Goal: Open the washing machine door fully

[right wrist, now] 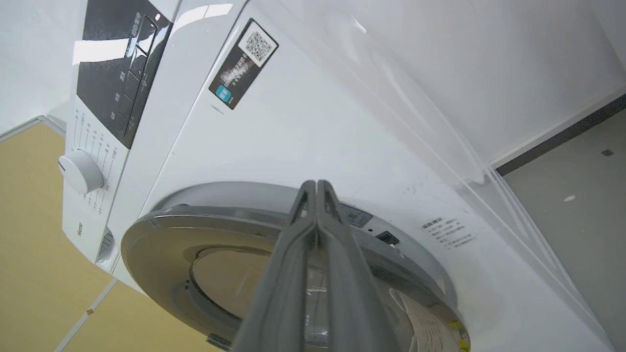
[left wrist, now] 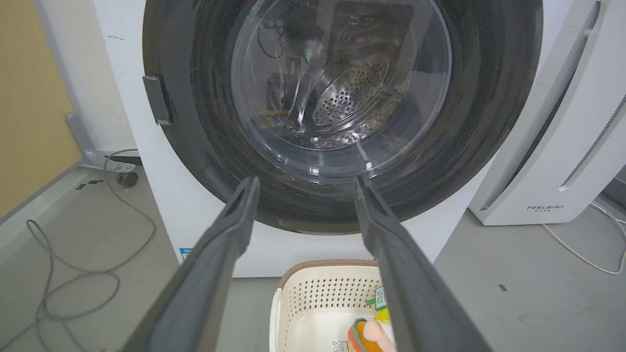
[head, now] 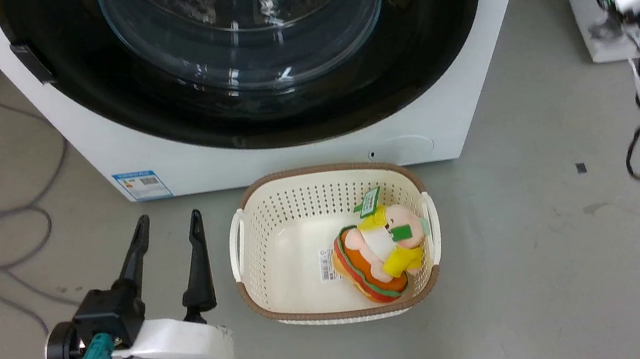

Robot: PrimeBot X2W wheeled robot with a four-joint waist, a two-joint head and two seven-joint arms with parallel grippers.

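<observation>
Head view: washing machine door [head: 246, 46] standing off the front of the washing machine [head: 304, 155], already ajar, with a gap discernible in the right wrist view. Left gripper [head: 169, 220] low over the floor, well apart from the door, jaws spread and empty. Basket [head: 325, 170] holding a plush toy [head: 381, 249] on the floor just before the machine, beneath the likely sweep of the door.

Right wrist view: right gripper [right wrist: 317, 186] clenched on nothing, both fingers pressed together, tips over the door's grey rim on the robot's right side. Contact with the rim impossible to tell.

Step in hand, as judged: approach to the rim, opening already begun. Next move calls for working the closed tips behind the rim's edge. Calls then for a steady outward pull along an arc about the hinge side, the wrist turning so that the tips stay hooked.

Lettering: "FEELBIRD" legible in the left wrist view on the white appliance [left wrist: 544, 208] beside the machine. Blue label sticker [head: 141, 184] low on the front, with a barcode, print too small to read. QR-code sticker [right wrist: 243, 62] beside the control panel [right wrist: 122, 73] and dial [right wrist: 79, 171], characters unreadable. Small print block [right wrist: 445, 230] near the rim, likewise unreadable. Barcode label [head: 326, 264] on the basket floor and green tags [head: 369, 202] on the toy, both unread.
</observation>
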